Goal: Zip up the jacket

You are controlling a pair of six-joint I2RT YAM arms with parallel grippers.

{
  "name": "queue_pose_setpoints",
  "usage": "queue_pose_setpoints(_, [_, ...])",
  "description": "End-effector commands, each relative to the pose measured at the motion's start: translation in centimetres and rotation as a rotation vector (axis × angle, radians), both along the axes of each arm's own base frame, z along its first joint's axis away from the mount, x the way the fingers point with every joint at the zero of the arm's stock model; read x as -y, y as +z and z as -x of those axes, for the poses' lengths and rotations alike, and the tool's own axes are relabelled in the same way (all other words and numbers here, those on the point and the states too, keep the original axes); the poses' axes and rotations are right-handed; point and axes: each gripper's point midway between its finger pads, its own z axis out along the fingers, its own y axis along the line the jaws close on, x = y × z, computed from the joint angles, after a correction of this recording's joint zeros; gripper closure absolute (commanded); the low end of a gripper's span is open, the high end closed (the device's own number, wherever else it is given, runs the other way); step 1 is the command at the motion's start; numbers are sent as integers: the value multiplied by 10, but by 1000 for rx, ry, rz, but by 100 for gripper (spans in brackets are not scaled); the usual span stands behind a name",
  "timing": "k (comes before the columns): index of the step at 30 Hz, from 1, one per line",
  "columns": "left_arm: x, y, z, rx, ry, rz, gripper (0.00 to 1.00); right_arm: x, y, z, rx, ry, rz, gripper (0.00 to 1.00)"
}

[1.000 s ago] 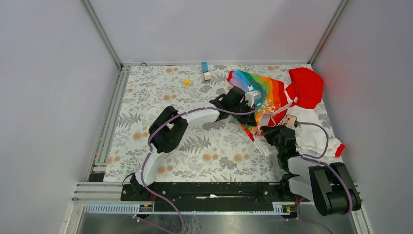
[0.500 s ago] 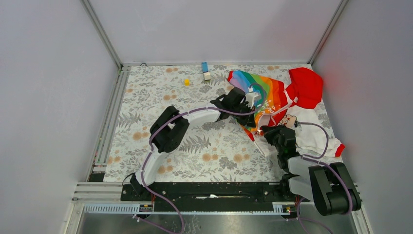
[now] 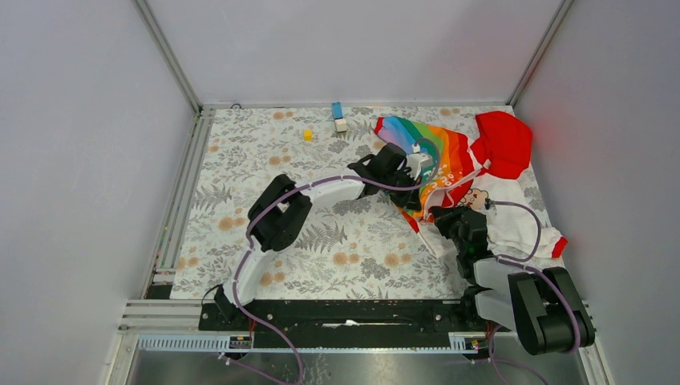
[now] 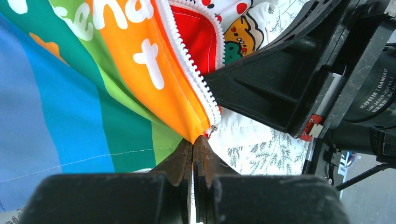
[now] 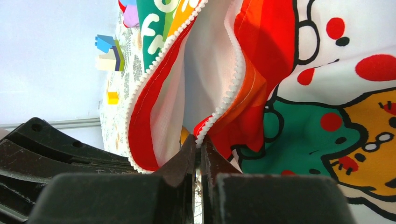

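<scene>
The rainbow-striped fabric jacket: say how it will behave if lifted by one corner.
Probably floppy: the rainbow-striped fabric jacket lies crumpled in folds, so it should drape from the left gripper pinching its corner. Likely light, being thin cloth. Unlikely to roll or break.

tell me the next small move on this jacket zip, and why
Probably bring the two zipper ends of the jacket together: the left gripper pinches the rainbow side's bottom corner, the right gripper the other edge's end, and the teeth gape apart.
</scene>
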Motion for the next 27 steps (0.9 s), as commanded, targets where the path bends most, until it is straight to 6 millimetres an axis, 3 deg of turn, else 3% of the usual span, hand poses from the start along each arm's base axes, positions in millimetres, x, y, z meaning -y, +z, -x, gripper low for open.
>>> queue_pose_setpoints(1, [9, 19, 5, 30, -81, 43, 100, 1, 14, -6, 76, -2, 18, 100])
queue_pose_setpoints(13, [5, 4, 13, -18, -153, -8, 100, -2, 17, -6, 95, 15, 11, 100])
queue_pose_setpoints(21, [1, -19, 15, -44, -161, -58, 100, -1, 15, -5, 85, 1, -5, 100])
queue_pose_setpoints(27, [6, -13, 24, -47, -192, -36, 100, -4, 13, -5, 76, 12, -19, 100])
